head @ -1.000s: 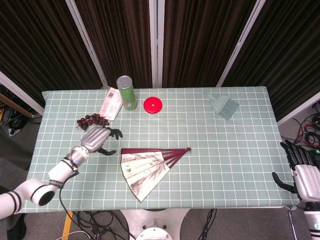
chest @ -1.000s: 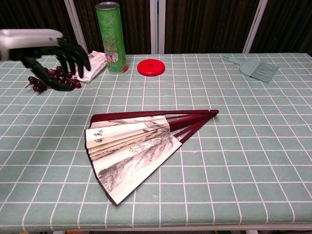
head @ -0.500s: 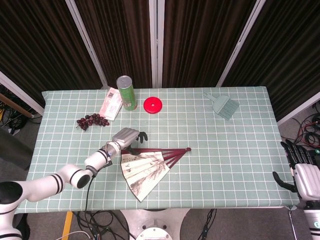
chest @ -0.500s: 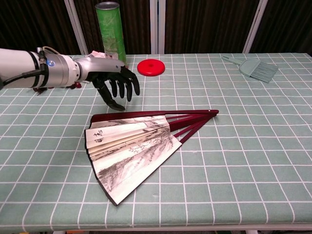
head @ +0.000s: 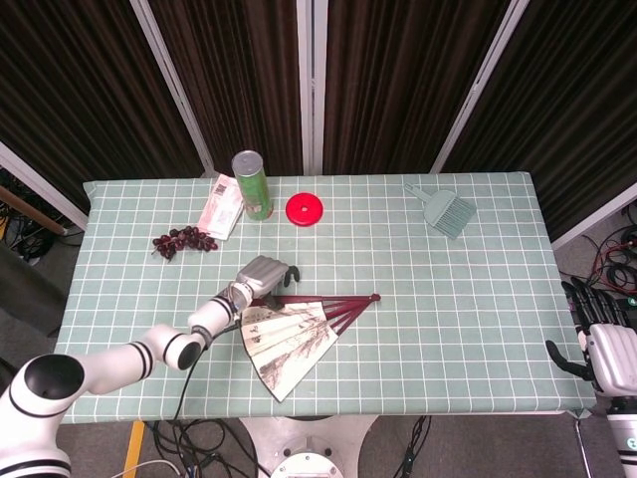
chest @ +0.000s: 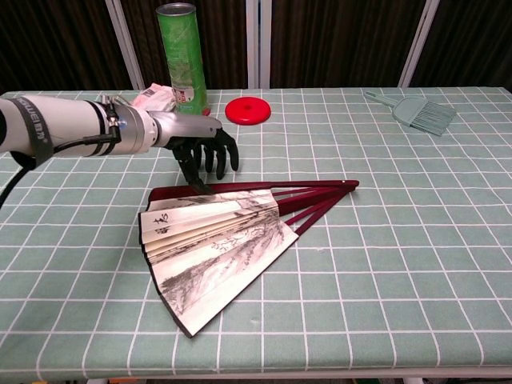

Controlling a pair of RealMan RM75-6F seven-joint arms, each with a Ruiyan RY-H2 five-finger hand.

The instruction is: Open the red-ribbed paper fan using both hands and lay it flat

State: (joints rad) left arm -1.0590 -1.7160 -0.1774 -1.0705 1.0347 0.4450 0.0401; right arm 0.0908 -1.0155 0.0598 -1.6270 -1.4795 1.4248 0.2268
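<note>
Moved in from near the grapes (head: 183,240), the left hand (chest: 206,152) now hovers just above the fan's (chest: 220,236) top red rib, fingers spread downward and holding nothing. Partly opened, the fan lies flat on the table (head: 468,299). Well away from the fan, the right hand (head: 600,344) waits off the table's edge, fingers apart.

bright, even overhead light, soft faint shadows, both views sharp, with dark curtains behind.
</note>
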